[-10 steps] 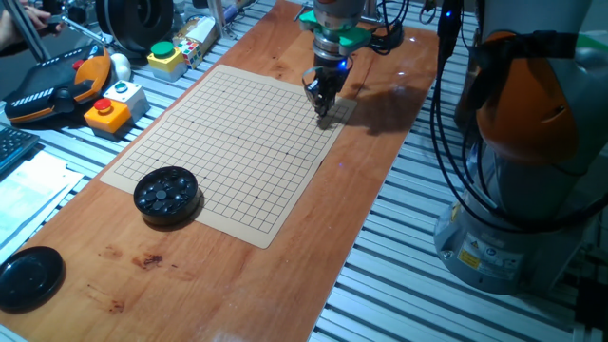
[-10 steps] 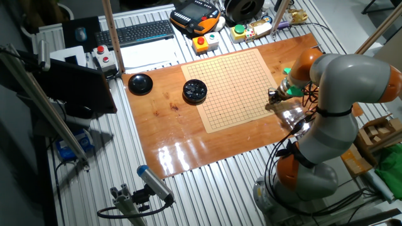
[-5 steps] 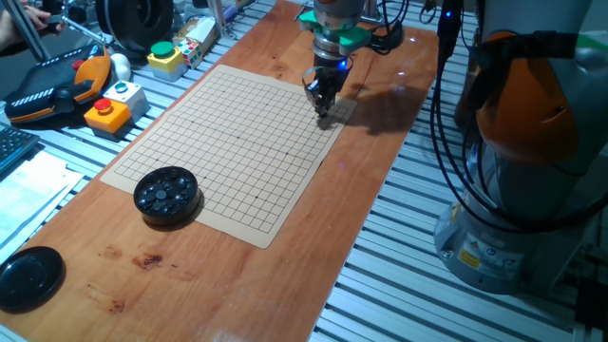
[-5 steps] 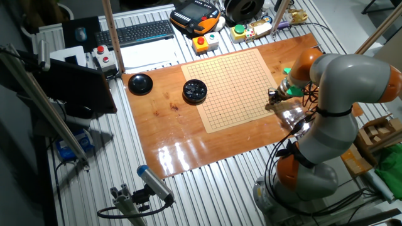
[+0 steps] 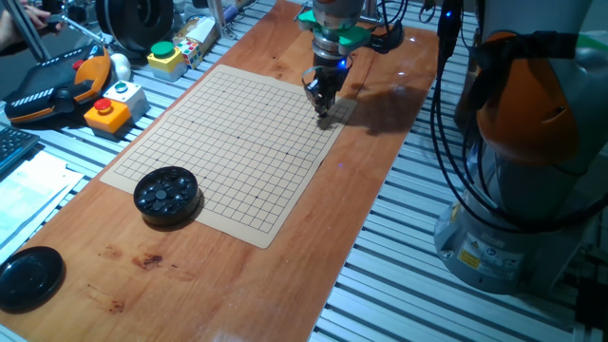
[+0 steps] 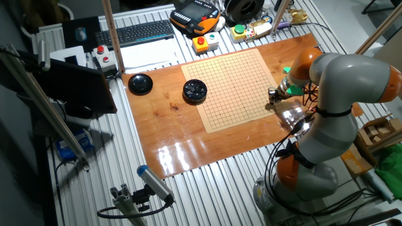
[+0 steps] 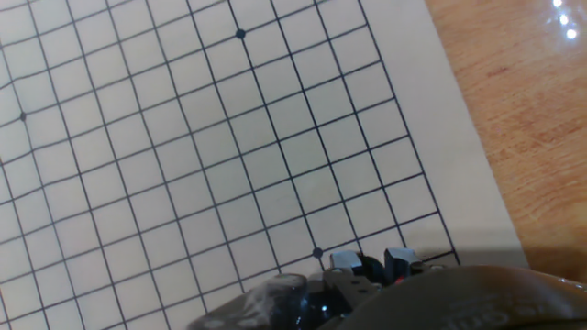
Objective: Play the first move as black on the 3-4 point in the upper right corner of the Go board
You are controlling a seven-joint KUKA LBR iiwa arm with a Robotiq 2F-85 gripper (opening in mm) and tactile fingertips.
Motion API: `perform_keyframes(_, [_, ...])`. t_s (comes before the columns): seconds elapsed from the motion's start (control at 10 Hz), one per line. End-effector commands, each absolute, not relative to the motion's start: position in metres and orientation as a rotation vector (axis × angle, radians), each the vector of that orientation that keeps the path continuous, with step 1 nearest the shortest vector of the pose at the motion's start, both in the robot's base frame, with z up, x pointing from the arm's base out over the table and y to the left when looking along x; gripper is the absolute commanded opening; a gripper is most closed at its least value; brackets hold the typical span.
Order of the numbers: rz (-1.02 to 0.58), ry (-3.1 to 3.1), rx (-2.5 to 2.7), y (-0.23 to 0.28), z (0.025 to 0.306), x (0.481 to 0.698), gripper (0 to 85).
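Note:
The tan Go board (image 5: 228, 142) (image 6: 235, 88) lies on the wooden table. My gripper (image 5: 322, 114) (image 6: 271, 95) points straight down over the board's corner nearest the arm, its tips just above the paper. In the hand view the two fingertips (image 7: 344, 261) stand close together with a small dark thing between them, which looks like the black stone (image 7: 371, 268). They sit just beside a star dot (image 7: 317, 252), on the side nearer the board's edge. The 3-4 point there is covered by the fingers.
A round black bowl (image 5: 167, 193) (image 6: 195, 91) of stones rests on the board's near edge. Its flat black lid (image 5: 28, 275) (image 6: 139, 82) lies further off on the wood. Button boxes (image 5: 114, 104) and a pendant (image 5: 57, 90) stand past the board's far side.

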State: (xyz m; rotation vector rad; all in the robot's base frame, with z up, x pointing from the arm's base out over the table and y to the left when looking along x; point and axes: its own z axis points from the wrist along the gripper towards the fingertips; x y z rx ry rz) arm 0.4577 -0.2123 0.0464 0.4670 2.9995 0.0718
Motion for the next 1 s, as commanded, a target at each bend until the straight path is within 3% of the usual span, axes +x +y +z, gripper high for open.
perform_keyframes(0.0, [0.055,3.002,0.465,-0.214,0.051,0.460,25.3])
perform_keyframes(0.2, [0.025,3.003,0.461,-0.219,0.063,0.463,22.0])
perform_keyframes(0.5, [-0.012,3.010,0.470,-0.223,0.085,0.469,0.7])
perform_keyframes(0.9, [-0.049,3.029,0.549,-0.217,0.132,0.482,0.7])
